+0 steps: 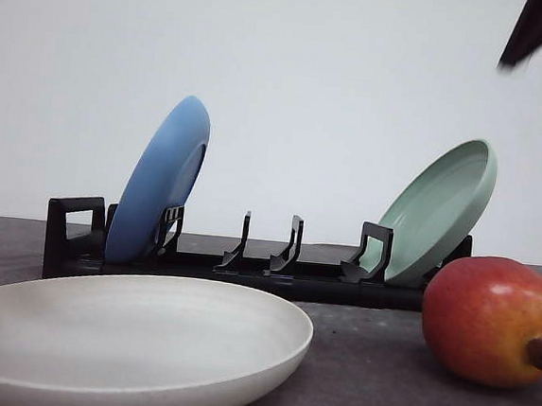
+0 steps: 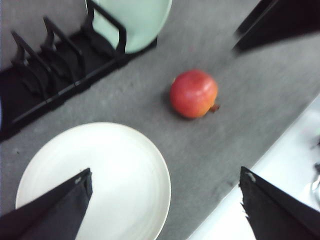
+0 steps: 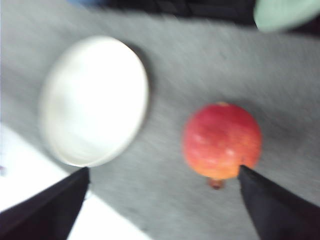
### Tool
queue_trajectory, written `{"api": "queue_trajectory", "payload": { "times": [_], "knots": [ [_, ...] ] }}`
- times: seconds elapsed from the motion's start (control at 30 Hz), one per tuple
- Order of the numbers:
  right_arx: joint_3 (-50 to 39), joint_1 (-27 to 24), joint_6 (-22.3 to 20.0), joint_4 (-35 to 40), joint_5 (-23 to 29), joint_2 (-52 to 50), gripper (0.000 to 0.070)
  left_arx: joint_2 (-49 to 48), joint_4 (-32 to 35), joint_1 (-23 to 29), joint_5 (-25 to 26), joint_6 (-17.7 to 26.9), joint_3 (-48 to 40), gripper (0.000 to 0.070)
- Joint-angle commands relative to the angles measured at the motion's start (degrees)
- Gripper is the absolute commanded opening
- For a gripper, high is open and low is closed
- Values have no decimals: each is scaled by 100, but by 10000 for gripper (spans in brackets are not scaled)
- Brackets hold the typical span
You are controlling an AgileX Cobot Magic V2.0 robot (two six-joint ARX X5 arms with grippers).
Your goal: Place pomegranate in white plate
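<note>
The pomegranate [image 1: 491,320] [image 2: 193,93] [image 3: 222,140], red blending to orange with a dark calyx nub, lies on the grey table at the right. The white plate [image 1: 126,342] [image 2: 125,165] [image 3: 94,100] rests empty at the front left. My left gripper [image 2: 165,210] hovers open above the plate's near edge, its dark fingers [image 2: 55,210] spread wide. High over the fruit, my right gripper [image 3: 162,207] is open as well, one finger [image 3: 277,202] close beside the pomegranate in the picture. A dark bit of an arm [image 1: 536,29] shows at the upper right of the front view.
A black dish rack [image 1: 246,267] [image 2: 50,85] stands across the back, holding a blue plate [image 1: 162,179] at its left end and a pale green plate [image 1: 441,208] [image 2: 135,20] at its right. The table's pale front edge [image 2: 280,170] runs close to the pomegranate and plate.
</note>
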Motion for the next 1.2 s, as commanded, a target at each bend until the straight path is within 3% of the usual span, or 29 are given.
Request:
{"api": "queue_trajectory", "payload": {
  "times": [0.0,0.1,0.43,0.7,0.73,0.83,0.87,1.0,1.17],
  "knots": [
    [81,102,-105,116,211,333,664,-233,13,-110,-28,29,31,554],
    [81,256,-144,223,467,880,686,-748,-17,-150,-28,40,-71,554],
    [81,711,-319,752,1332,2412,697,-2284,-118,-153,-26,-530,-1020,553],
    [81,914,-323,878,1389,2999,693,-2594,-140,-153,-24,-547,-1167,553],
    [81,931,-327,879,1389,3018,674,-2592,-126,-151,-26,-548,-1167,553],
    [88,971,-335,869,1391,3018,503,-2585,-105,-153,-26,-550,-1167,553],
    [95,973,-331,855,1391,3018,477,-2581,-109,-153,-24,-552,-1167,553],
    [244,1013,-316,718,1393,3021,476,-2581,-81,-153,-24,-554,-1167,553],
    [955,1456,-311,224,1389,3146,476,-2581,-55,-153,-24,-552,-1167,553]
  ]
}}
